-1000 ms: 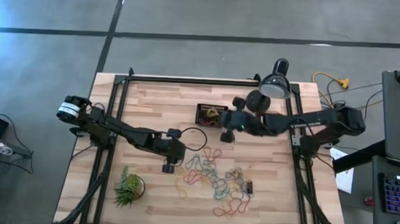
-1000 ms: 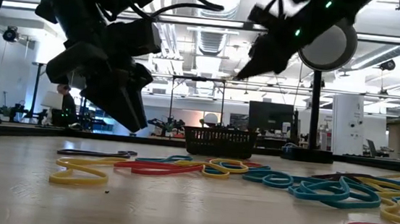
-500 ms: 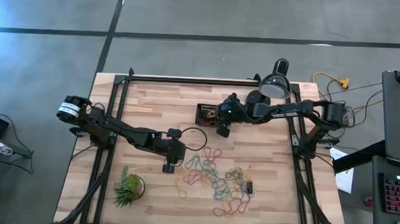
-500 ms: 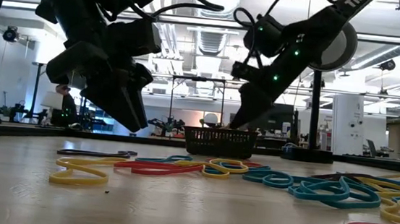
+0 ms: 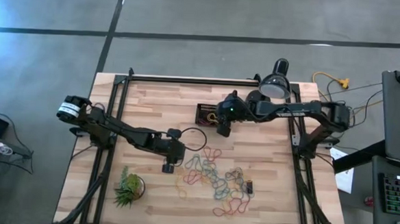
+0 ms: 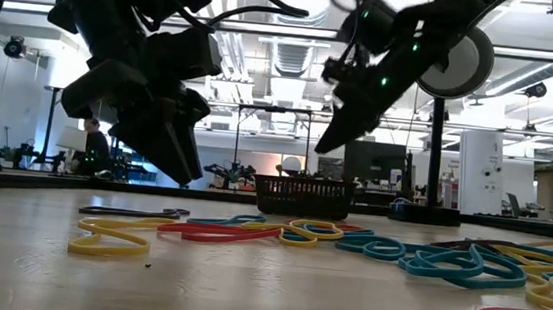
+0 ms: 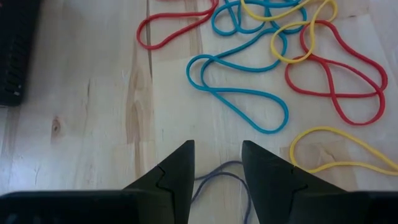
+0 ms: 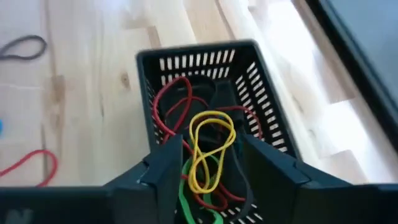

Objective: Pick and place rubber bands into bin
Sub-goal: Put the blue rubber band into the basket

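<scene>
- Swung since a second ago from beside the lamp to above the bin: right gripper, jaws now apart, yellow band between them.
- Hovering over rubber bands on table: left gripper, apart, empty.

1. The high view looks straight down on the whole table.
2. The low view sits at tabletop level, facing the room.
3. Both wrist views look closely down.
4. The high, low and right wrist views share the bin.
</scene>
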